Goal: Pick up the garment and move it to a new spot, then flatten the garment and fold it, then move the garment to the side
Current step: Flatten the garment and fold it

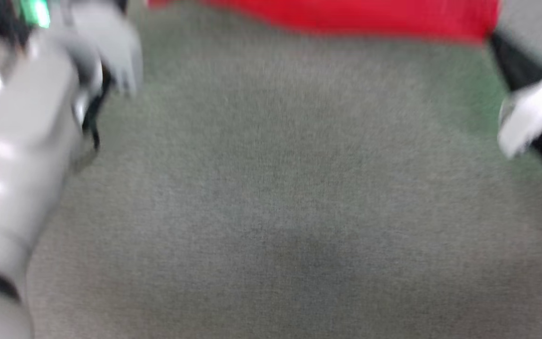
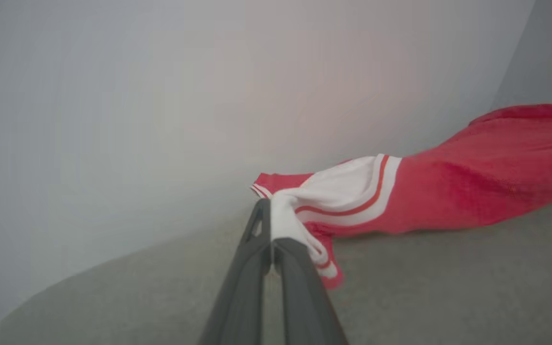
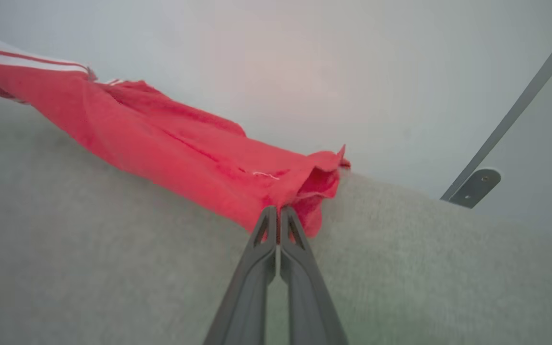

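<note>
Left hand [image 2: 271, 218] is clamped tight, its dark fingers [image 2: 242, 287] pressed together on a bunched white part of the garment [image 2: 472, 187], low centre of the left wrist view. Right hand [image 3: 278, 213] is pinched just as hard on a crumpled red edge of the same cloth, low centre of its own wrist view. So both hands have the shirt, one at each end!

On to the big stuff: the grey, felt-like tabletop [image 1: 271, 197] takes up most of the badly blurred head view. Behind it, in both wrist views, stands a pale grey wall [image 2: 137, 96]. The pale left forearm [image 1: 21, 155] runs up the left edge of the head view, and a pale part of the right arm [image 1: 532, 115] sits at the right edge.

The garment shows as a red band along the top edge of the head view, from centre to upper right. In the left wrist view it stretches from the hand to the right edge, white with red stripes near the grip, then plain red. In the right wrist view it runs from the hand to the upper left corner, striped trim at the far end. It hangs low over the tabletop; whether it touches, I can't tell.

A slanted metal bar [image 3: 525, 98] with a small bracket [image 3: 472, 184] sits at the right of the right wrist view.
</note>
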Robot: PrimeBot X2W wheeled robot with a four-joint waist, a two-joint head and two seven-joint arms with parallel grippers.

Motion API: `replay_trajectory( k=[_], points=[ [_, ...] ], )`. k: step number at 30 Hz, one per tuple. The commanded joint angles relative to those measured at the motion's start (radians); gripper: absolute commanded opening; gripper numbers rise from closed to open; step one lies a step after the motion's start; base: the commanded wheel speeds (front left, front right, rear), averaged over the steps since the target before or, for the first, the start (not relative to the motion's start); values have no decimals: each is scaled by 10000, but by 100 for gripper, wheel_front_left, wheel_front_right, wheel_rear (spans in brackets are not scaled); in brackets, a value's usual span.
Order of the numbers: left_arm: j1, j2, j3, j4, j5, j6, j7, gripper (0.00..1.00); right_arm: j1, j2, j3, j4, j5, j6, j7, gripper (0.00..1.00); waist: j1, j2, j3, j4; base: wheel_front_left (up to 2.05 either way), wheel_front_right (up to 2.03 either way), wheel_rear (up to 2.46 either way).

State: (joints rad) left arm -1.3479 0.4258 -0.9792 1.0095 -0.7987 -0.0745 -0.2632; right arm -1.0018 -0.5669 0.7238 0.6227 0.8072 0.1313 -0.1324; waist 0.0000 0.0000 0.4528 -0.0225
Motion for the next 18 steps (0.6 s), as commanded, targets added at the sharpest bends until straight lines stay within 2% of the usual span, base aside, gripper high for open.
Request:
replay_trajectory(
  k=[1,5,8,12,18],
  points=[
    [355,158,73,-143,40,87,-10,0,278,-178,123,-161,50,-12,-53,0,0,0,-1585,-94,0,0,0],
    [2501,547,284,-1186,-78,267,-9,0,1872,-720,514,-975,633,-12,10,0,0,0,-2376,-131,0,0,0],
    [3867,908,469,-2145,-166,571,-10,0,2876,-1054,481,-1462,1070,-12,70,0,0,0,-2795,-78,0,0,0],
    [5551,1451,745,-3671,-261,1180,-9,0,4047,-1407,341,-2012,1355,-12,156,0,0,0,-3153,15,0,0,0],
    [7713,2323,977,-6203,-404,2416,-9,0,5537,-1804,-59,-2880,1490,-12,399,0,0,0,-3370,109,0,0,0]
  ],
)
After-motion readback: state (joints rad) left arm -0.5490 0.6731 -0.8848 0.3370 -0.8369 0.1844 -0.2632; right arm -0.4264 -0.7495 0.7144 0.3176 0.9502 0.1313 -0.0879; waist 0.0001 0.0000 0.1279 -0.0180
